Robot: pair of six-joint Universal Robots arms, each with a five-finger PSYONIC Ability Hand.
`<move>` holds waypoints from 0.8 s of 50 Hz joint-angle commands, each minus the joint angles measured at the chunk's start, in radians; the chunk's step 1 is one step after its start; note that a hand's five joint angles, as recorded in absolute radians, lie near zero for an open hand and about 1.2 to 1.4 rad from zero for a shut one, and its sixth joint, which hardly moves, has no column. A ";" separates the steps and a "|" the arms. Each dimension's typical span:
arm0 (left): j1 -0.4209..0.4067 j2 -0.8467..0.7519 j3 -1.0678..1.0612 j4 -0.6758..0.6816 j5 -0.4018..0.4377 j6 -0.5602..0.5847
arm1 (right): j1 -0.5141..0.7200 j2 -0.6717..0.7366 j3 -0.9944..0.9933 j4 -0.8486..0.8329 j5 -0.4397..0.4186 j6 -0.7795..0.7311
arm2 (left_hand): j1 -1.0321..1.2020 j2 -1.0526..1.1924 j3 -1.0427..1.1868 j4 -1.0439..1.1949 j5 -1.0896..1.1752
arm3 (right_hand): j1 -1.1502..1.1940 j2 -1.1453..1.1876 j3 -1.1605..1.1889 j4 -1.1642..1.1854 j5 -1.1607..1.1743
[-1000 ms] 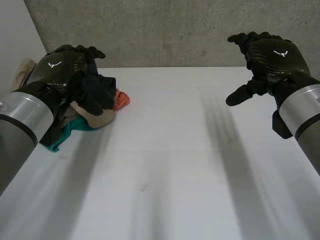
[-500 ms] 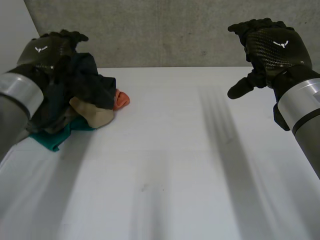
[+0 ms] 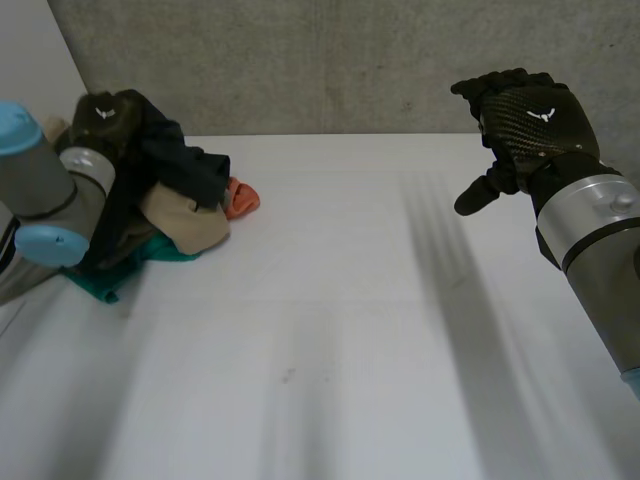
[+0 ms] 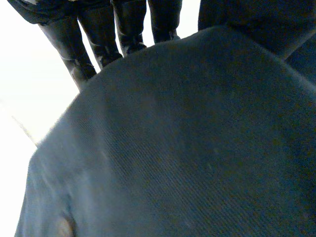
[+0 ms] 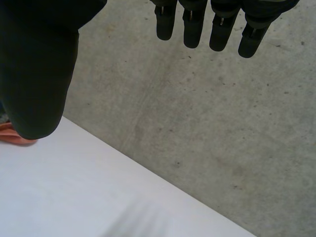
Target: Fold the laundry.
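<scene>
Well, the laundry pile (image 3: pixel 165 225) sits at the far left corner of the white table (image 3: pixel 330 330), close to the concrete wall (image 3: pixel 330 60) behind it. The left hand (image 3: pixel 105 118) is over the top of that pile, clamped on a dark navy garment (image 3: pixel 170 160) that hangs from it and drapes down over the other clothes. In the left wrist view the fingers (image 4: pixel 126 29) run down side by side into the navy cloth (image 4: pixel 197 148), which bulges up under the palm and hides their tips. Under the hanging garment lie a beige piece (image 3: pixel 190 225), a teal piece (image 3: pixel 105 285) nearest the table's left edge, and an orange piece (image 3: pixel 240 198) poking out on the side towards the table's middle. The left arm (image 3: pixel 45 200) crosses in front of the pile's left side.

The right hand (image 3: pixel 530 120) hovers above the far right part of the table, well apart from the laundry. Its fingers (image 5: pixel 197 24) are slack and slightly spread, the thumb (image 5: pixel 37 74) stands away from them, and nothing is in its grasp. Beside the thumb in the right wrist view, the orange piece (image 5: pixel 12 134) lies on the table (image 5: pixel 74 187)
</scene>
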 commanded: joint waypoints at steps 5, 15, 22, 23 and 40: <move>-0.126 0.439 -0.176 0.089 0.003 -0.212 | -0.068 -0.025 -0.037 -0.004 -0.005 -0.029 | 0.284 0.220 0.245 0.208 0.274 | -0.050 -0.032 -0.032 -0.033 -0.048; -0.403 0.676 -0.403 0.057 0.127 -0.357 | -0.148 -0.068 -0.065 -0.002 -0.038 -0.020 | 0.284 0.220 0.245 0.208 0.274 | -0.050 -0.032 -0.032 -0.033 -0.048; -0.580 0.558 -0.643 0.057 0.110 -0.234 | -0.157 -0.065 -0.070 0.001 -0.051 -0.020 | 0.284 0.220 0.245 0.208 0.274 | -0.050 -0.032 -0.032 -0.033 -0.048; -0.586 0.535 -0.662 0.057 0.104 -0.207 | -0.156 -0.061 -0.068 0.004 -0.055 -0.020 | 0.284 0.220 0.245 0.208 0.274 | -0.050 -0.032 -0.032 -0.033 -0.048; -0.503 0.657 -0.799 -0.097 -0.081 -0.097 | -0.125 0.010 -0.066 0.077 -0.085 -0.110 | -0.938 -1.001 -0.976 -1.014 -0.947 | -0.050 -0.032 -0.032 -0.033 -0.048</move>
